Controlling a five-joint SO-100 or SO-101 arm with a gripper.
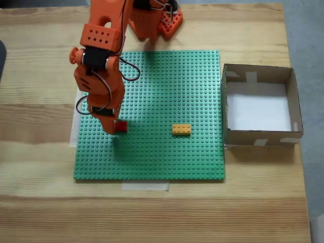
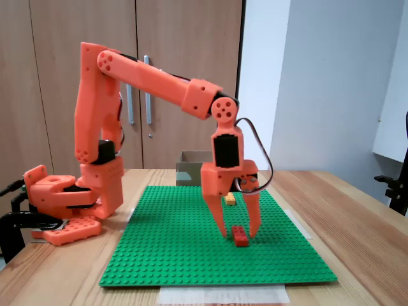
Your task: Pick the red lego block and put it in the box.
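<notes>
I stand on a pale wooden table (image 1: 152, 212) with visible grain. Behind me are wooden cupboard doors (image 2: 76, 25) with metal handles (image 2: 147, 89). Beside them runs a plain white wall (image 2: 319, 76). A dark chair (image 2: 398, 185) edges in at the right. Light is soft and even.

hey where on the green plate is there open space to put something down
Free: the baseplate stretch above the yellow brick, and the strip along its near edge. The box floor is bare too. Crowded: the left side, where the gripper straddles the red brick.
</notes>
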